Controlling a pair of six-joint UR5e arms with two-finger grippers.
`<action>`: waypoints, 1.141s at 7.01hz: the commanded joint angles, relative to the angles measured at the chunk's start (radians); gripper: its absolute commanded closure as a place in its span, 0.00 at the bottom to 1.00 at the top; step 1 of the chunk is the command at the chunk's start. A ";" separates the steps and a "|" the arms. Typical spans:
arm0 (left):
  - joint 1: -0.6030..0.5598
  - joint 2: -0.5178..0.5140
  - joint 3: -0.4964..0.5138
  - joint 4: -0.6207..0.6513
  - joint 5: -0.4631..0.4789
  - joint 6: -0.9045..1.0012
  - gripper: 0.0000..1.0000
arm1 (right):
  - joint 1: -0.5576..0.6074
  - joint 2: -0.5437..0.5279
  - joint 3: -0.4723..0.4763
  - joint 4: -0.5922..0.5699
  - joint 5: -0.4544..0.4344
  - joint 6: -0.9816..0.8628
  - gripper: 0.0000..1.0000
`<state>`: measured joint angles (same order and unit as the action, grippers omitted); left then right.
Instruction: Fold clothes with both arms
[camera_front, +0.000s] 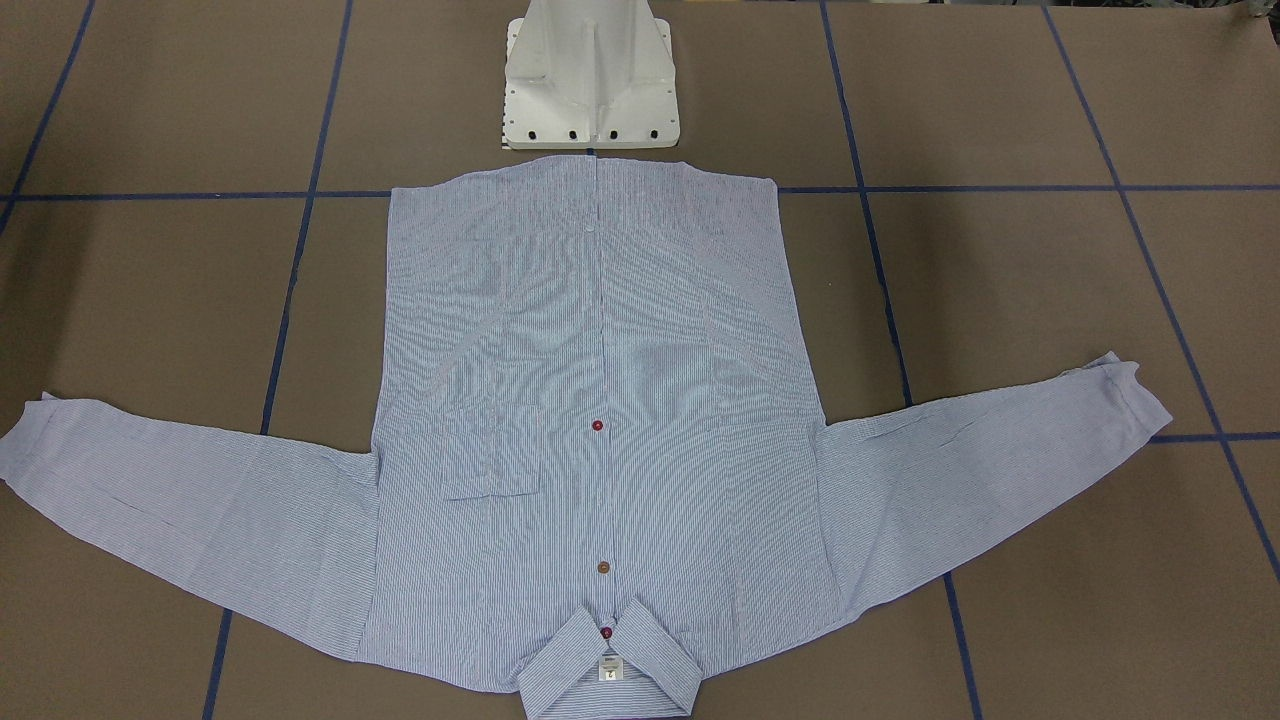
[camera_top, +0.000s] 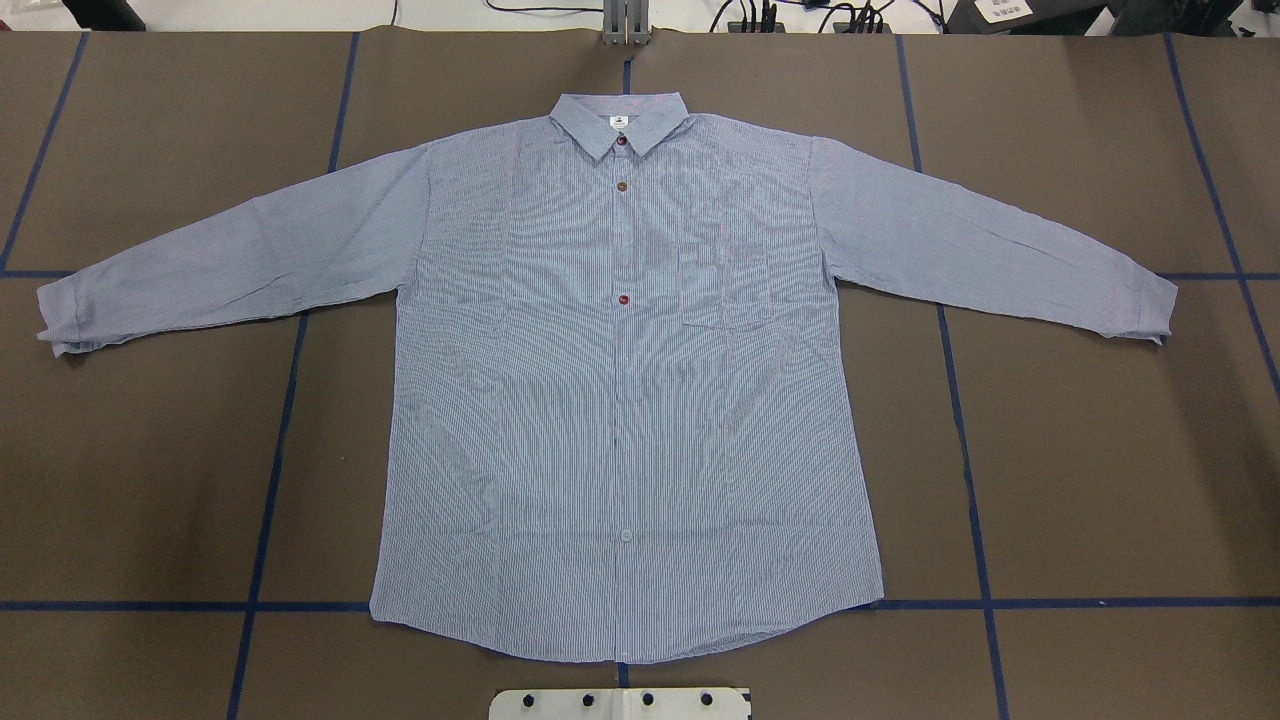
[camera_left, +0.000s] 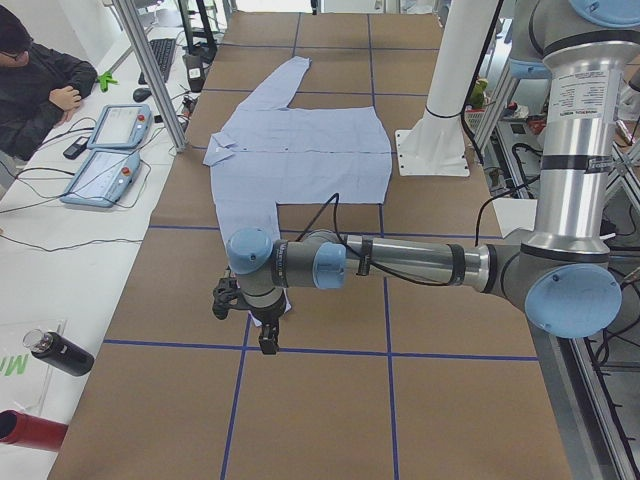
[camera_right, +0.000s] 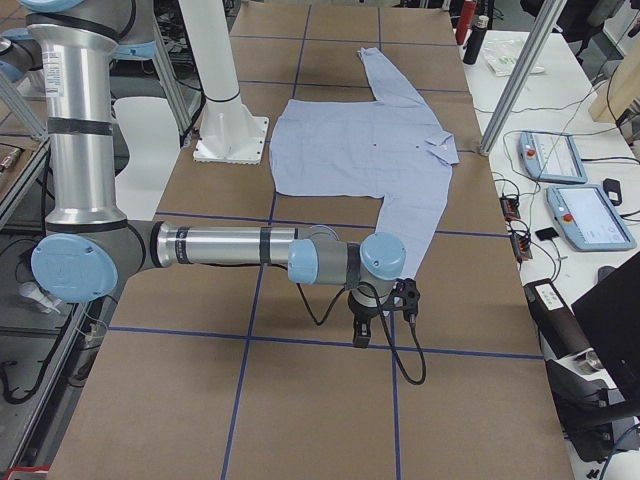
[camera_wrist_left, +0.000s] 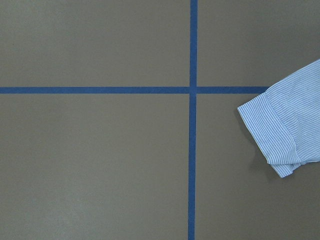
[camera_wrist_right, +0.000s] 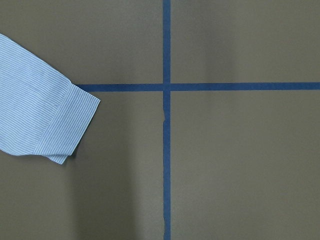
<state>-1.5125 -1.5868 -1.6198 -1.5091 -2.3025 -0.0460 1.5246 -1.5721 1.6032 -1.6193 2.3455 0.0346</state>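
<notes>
Above the brown worktop (camera_top: 1100, 450), the left gripper (camera_left: 268, 338) and the right gripper (camera_right: 361, 333) hang low. I cannot tell if they are open. Between them the striped shirt (camera_top: 625, 400) lies flat, buttons up, sleeves (camera_top: 250, 250) spread wide.

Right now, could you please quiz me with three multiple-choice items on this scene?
1. Relative to the white pedestal, the shirt has its collar: A) at the near end; B) at the far end; C) under a sleeve.
2. How many red buttons show? A) two; B) four; C) none.
3. The sleeves are: A) crossed over the chest; B) rolled up; C) spread out flat.
Answers: 1 B, the hem faces the pedestal; 2 A, with one brown button between them; 3 C, both cuffs lie out on the table.
</notes>
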 joint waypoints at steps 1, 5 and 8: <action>0.001 0.001 0.000 -0.005 -0.002 0.000 0.01 | 0.000 0.006 0.007 0.001 0.002 0.001 0.00; 0.003 -0.042 -0.027 -0.011 -0.015 -0.003 0.01 | -0.001 0.009 0.011 0.006 0.006 0.001 0.00; 0.002 -0.064 -0.086 -0.093 -0.018 -0.005 0.01 | -0.008 0.017 0.024 0.006 0.014 0.001 0.00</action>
<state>-1.5098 -1.6454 -1.6811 -1.5600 -2.3146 -0.0481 1.5191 -1.5600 1.6168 -1.6138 2.3561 0.0354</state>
